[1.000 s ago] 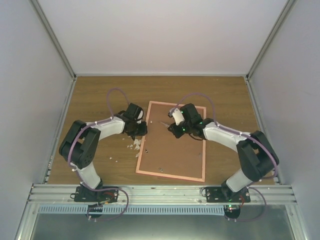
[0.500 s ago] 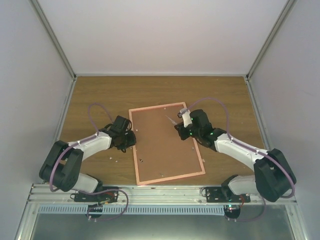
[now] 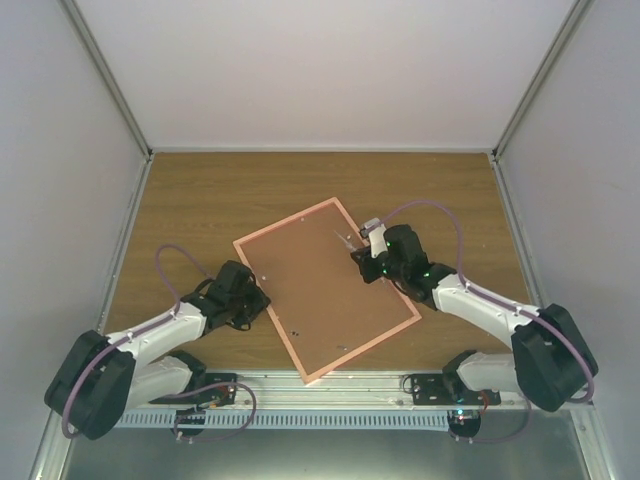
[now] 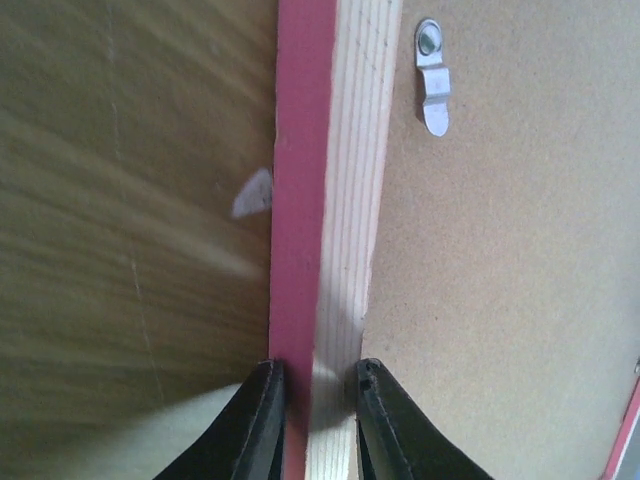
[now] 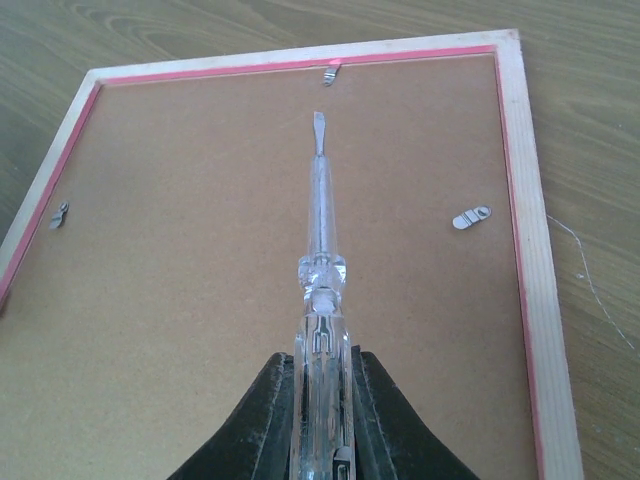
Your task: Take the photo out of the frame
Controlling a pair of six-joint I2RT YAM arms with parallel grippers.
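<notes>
Looking outward from the arm bases, the frame (image 3: pixel 285 221) lies back-side up and skewed on the table (image 3: pixel 200 190). Its near corner reaches just past the table's near edge. From above, the left gripper (image 3: pixel 247 297) is only a dark lump against the frame's left side. Its wrist camera shows more: the jaws are nearly closed and pinch the pink-and-bare-wood rail, one finger outside and one on the inner side. A small white chip (image 4: pixel 255 193) lies on the table just beside that rail.

The right gripper (image 5: pixel 322 370) is clamped tight on the clear handle of a screwdriver (image 5: pixel 320 200). The blade points along the brown backing board (image 5: pixel 200 330), its tip short of the turn clip (image 5: pixel 330 72) at the far rail. I cannot tell whether the tip touches the board. Two more clips sit at the side rails, too small to make out from above.

The photo is hidden, since the board covers everything inside the frame. The wrist views cut off the frame's near end. Beyond the frame, open table runs to the back wall, with room at both sides.
</notes>
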